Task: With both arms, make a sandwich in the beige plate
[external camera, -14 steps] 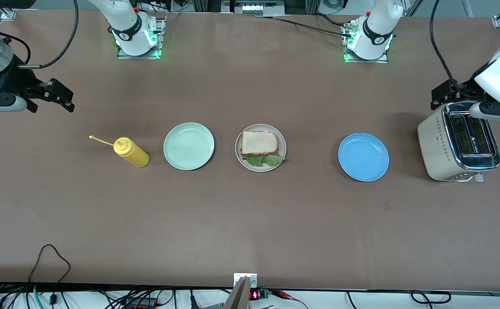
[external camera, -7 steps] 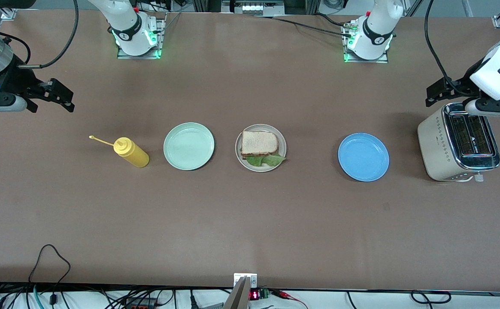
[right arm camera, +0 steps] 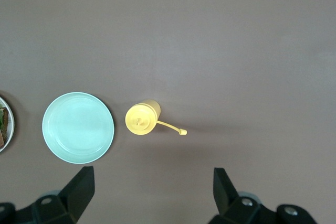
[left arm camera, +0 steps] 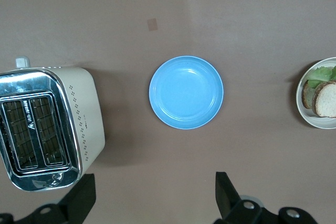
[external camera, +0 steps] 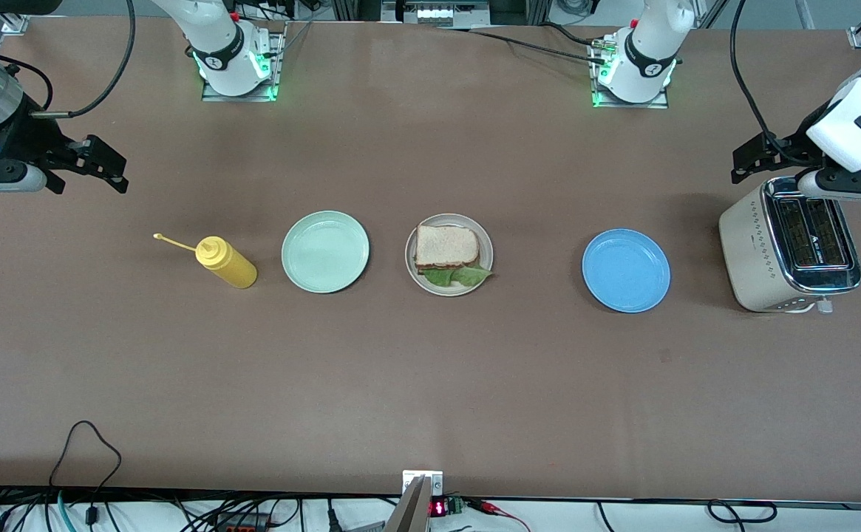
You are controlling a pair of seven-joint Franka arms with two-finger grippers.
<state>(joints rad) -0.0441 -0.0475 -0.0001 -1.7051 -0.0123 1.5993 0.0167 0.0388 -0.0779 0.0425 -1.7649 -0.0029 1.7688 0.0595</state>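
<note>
The sandwich (external camera: 446, 248) appears finished: a slice of bread lies on top, lettuce (external camera: 457, 275) pokes out at the edge nearer the front camera, and the left wrist view shows a second slice under the first. It sits in the beige plate (external camera: 483, 255), the middle plate of the row. Judging from this, nothing is left to stack, and what remains is at most for the arms to park.

Taking the beige plate as the landmark and going along the table from the right arm's end: the right gripper (external camera: 97, 168) hangs over bare table near that end, well apart from the plate, its fingers (right arm camera: 79, 188) spread wide and holding nothing. Next comes a yellow squeeze bottle (external camera: 226, 261), standing on the table with its cap loose on a thin strap; it is two places from the beige plate. A mint green plate (external camera: 325, 251) lies just beside the beige plate on that side and looks bare. Toward the left arm's end, a blue plate (external camera: 626, 270), also bare, lies near the beige plate, and past it stands a toaster (external camera: 788, 244) with no bread in its slots. The left gripper (external camera: 759, 159) hangs by the toaster's upper edge, well apart from the sandwich, fingers (left arm camera: 226, 192) spread and holding nothing.
</note>
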